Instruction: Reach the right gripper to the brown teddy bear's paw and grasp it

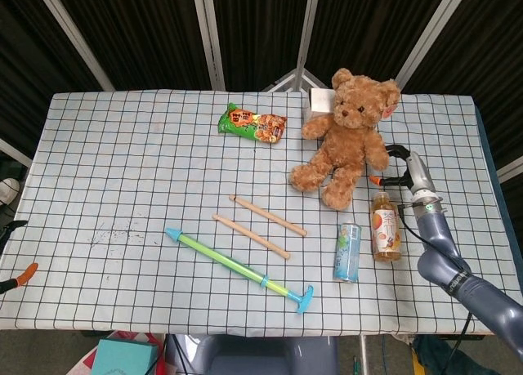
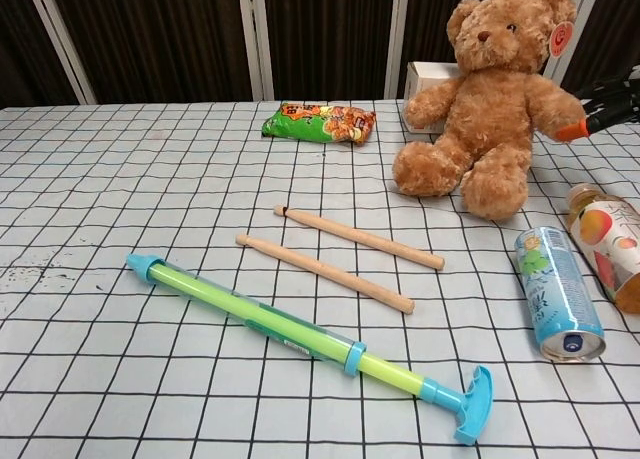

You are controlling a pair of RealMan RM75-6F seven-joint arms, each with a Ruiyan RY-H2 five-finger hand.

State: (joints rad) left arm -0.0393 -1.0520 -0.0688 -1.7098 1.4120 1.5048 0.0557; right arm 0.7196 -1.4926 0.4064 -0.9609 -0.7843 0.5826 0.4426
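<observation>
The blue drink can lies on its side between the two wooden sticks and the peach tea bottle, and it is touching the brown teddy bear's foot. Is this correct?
Not fully. The blue drink can does lie on its side between the two wooden sticks and the peach tea bottle, but it is apart from the brown teddy bear. The head view shows bare checked cloth between the can and the bear's foot.

The left hand (image 1: 10, 256) is cut off by the head view's left edge, but its fingers can be seen standing apart. In the chest view the right hand (image 2: 607, 101) is cropped at the right edge. The teddy bear (image 1: 347, 138) hides most of the white box (image 1: 319, 102) near the table's (image 1: 122, 162) far edge.
</observation>
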